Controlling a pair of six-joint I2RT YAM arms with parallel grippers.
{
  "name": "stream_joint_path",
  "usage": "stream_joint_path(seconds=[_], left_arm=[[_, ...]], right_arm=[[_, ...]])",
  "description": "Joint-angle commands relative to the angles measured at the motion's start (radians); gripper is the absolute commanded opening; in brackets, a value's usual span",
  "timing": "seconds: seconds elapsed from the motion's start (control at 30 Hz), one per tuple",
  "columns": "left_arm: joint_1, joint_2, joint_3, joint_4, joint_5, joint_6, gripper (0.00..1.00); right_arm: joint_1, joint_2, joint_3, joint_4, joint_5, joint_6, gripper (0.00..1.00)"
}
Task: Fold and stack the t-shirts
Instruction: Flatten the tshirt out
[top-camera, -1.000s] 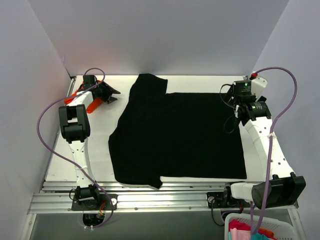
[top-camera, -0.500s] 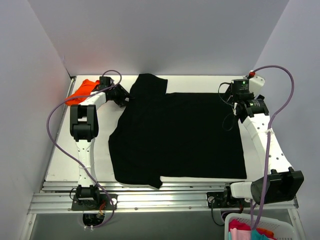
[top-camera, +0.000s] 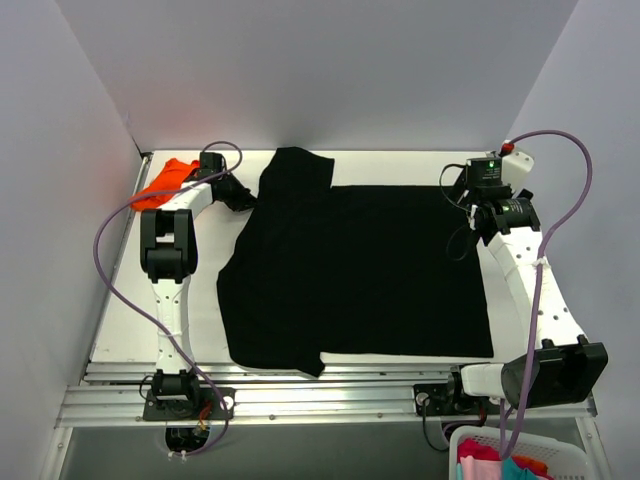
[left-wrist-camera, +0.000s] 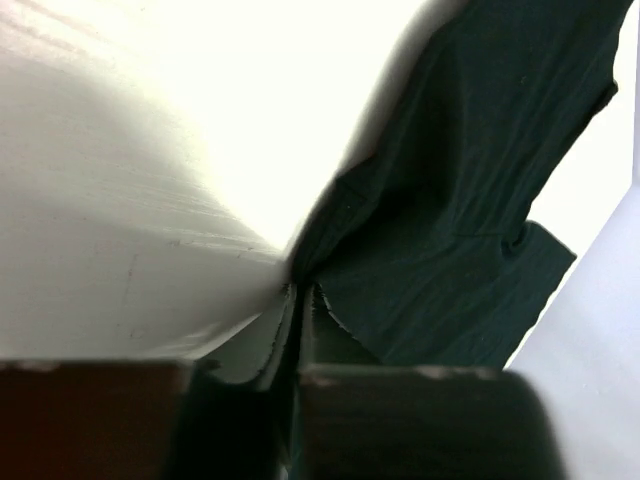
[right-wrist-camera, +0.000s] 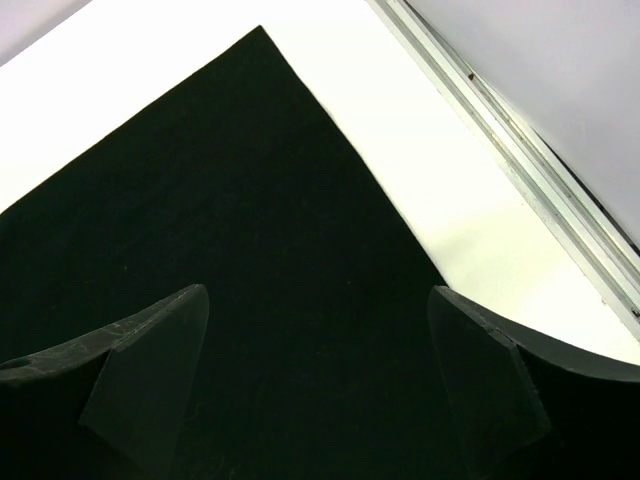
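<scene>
The black t-shirt (top-camera: 360, 270) lies spread flat across the middle of the table, with one sleeve pointing to the far wall. The orange t-shirt (top-camera: 165, 180) lies bunched at the far left corner. My left gripper (top-camera: 243, 200) sits at the black shirt's far left edge, by the sleeve. In the left wrist view its jaws are shut (left-wrist-camera: 297, 300) with the black t-shirt's (left-wrist-camera: 460, 190) edge pinched between the tips. My right gripper (top-camera: 470, 213) hovers open over the shirt's far right corner. In the right wrist view its fingers stand wide apart (right-wrist-camera: 315, 370) above the black cloth (right-wrist-camera: 230, 220).
A white basket (top-camera: 510, 462) with colourful clothes stands off the table at the near right. Grey walls close in the far, left and right sides. A metal rail (right-wrist-camera: 520, 160) runs along the table's right edge, and rails (top-camera: 300, 395) cross the near edge.
My left gripper has moved right, from beside the orange t-shirt to the black shirt's left edge, and has shut there. The right arm has hardly moved.
</scene>
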Motion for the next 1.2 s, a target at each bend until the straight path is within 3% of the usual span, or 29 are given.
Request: stream_joint_path(seconds=[0.0,0.1,0.23,0.43,0.47,0.53,0.57,0.6,0.73,0.87,0.97,1.03,1.17], left_arm=[[0.006,0.032,0.055,-0.049,-0.031,0.016,0.03],[0.009,0.066,0.109,-0.055,-0.011,0.02,0.02],[0.016,0.124,0.332,-0.176,-0.008,0.094,0.02],[0.098,0.158,0.509,-0.242,-0.051,0.142,0.03],[0.114,0.181,0.537,-0.251,-0.051,0.143,0.12],[0.133,0.197,0.572,-0.237,-0.025,0.127,0.49],[0.15,0.2,0.583,-0.224,0.01,0.114,0.98],[0.156,0.197,0.582,-0.189,0.033,0.102,0.94],[0.171,0.126,0.565,-0.19,0.056,0.1,0.94],[0.168,-0.106,0.446,-0.263,-0.012,0.168,0.94],[0.127,-0.34,0.228,-0.364,-0.208,0.252,0.94],[0.073,-0.532,-0.011,-0.365,-0.347,0.297,0.94],[-0.066,-0.801,-0.335,-0.476,-0.425,0.277,0.94]], right_arm=[[-0.004,-0.037,0.014,-0.021,0.034,-0.006,0.87],[-0.007,-0.039,0.012,-0.024,0.037,-0.008,0.87],[-0.009,-0.04,0.011,-0.027,0.043,-0.008,0.87],[-0.017,-0.046,0.012,-0.036,0.044,-0.009,0.87],[-0.017,-0.046,0.014,-0.037,0.044,-0.011,0.87],[-0.018,-0.046,0.012,-0.039,0.047,-0.019,0.87],[-0.018,-0.046,0.011,-0.039,0.048,-0.019,0.87],[-0.02,-0.046,0.011,-0.039,0.051,-0.02,0.87],[-0.02,-0.058,-0.002,-0.047,0.065,-0.014,0.87],[-0.02,-0.097,-0.006,-0.094,0.151,0.011,0.87],[-0.017,-0.164,-0.026,-0.096,0.166,0.004,0.87],[-0.018,-0.218,-0.035,-0.088,0.122,0.001,0.87],[-0.018,-0.262,-0.028,-0.157,-0.124,0.038,0.87]])
